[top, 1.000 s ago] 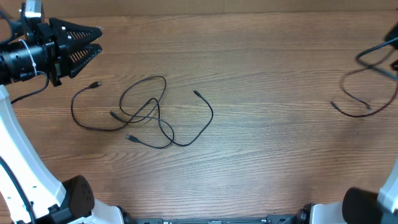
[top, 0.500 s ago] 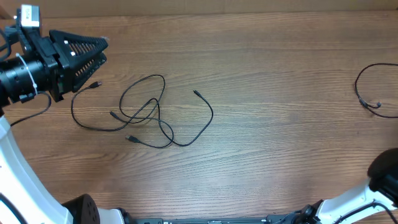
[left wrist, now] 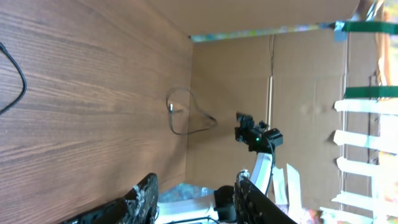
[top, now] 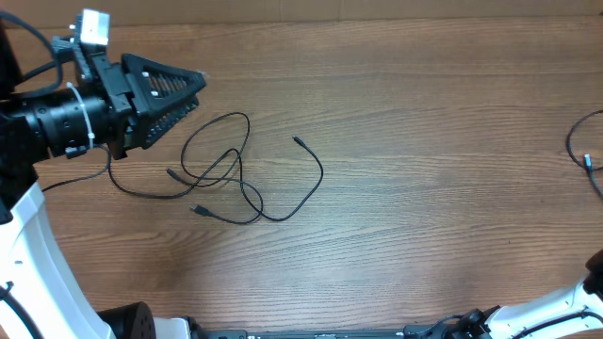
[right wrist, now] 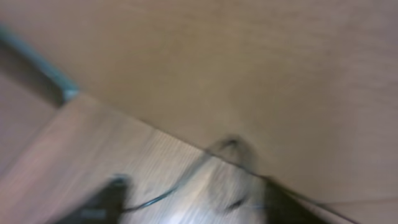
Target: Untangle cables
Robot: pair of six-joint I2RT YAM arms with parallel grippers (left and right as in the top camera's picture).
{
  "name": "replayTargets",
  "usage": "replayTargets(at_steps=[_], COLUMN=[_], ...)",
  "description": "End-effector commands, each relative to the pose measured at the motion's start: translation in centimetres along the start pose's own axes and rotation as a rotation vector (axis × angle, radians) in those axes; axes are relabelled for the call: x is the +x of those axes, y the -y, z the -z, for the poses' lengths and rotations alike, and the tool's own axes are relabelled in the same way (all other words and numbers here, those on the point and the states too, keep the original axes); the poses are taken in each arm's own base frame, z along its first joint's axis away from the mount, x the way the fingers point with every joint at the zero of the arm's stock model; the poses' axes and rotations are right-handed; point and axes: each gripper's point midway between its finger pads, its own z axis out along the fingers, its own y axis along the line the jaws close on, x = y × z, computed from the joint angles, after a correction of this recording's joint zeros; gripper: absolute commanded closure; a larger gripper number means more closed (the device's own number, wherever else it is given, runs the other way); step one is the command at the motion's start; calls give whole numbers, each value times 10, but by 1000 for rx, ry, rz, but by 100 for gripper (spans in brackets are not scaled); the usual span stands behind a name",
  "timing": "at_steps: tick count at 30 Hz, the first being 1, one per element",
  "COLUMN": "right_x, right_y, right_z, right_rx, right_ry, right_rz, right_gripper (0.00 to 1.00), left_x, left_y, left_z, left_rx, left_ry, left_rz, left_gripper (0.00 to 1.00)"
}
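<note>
Far below left hand (top: 196, 91), cables (top: 236, 155) apart.

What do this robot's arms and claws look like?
The left arm has white shells and black joints, with black wires looping off it. The left claw is two black, ribbed, triangular fingers on a black wrist, topped by a small white box. White segments, a black joint and the black claw of the right arm show.

No legible text anywhere — labels, numbers unreadable.
</note>
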Motion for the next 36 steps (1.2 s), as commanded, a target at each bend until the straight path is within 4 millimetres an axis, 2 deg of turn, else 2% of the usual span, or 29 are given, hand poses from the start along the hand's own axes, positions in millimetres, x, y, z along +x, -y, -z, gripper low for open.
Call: replayTargets(at_steps=[1, 5, 9, 13, 16, 18, 22, 25, 30, 33, 36], right_x=[3, 11, 21, 36, 59, 83, 157, 218, 305, 344, 377], right_y=[-60, -102, -152, -214, -260, -288, -335, -354, -356, -356, -358], right_z=[13, 36, 70, 120, 160, 185, 232, 265, 301, 329, 362], right_rx=[-360, -563, -710, -865, -958, -1016, -1106, -1118, -942, -894, -938], right_ry=[-42, -81, -108, -124, -154, -203, -408, -515, -594, -603, -627], right_rz=[2, 22, 70, 150, 225, 277, 370, 546, 867, 1022, 1121], right_gripper=[0, 0, 0, 0, 0, 0, 0, 0, 0, 0, 0], left_x=[6, 7, 11, 13, 14, 14, 18, 25, 31, 35, 42], left_y=[1, 2, 8, 10, 12, 12, 17, 25, 31, 34, 37], left_z=[-1, -1, -1, -1, -1, -1, 0, 2, 4, 7, 10], left_rx=[-21, -12, 20, 33, 45, 46, 79, 129, 161, 164, 168], left_ry=[6, -2, -24, -33, -41, -41, -60, -86, -96, -92, -86], left_rz=[-5, -9, -44, -81, -84, -93, -153, -205, -250, -268, -284], left_gripper=[59, 58, 48, 43, 43, 43, 43, 43, 42, 41, 41])
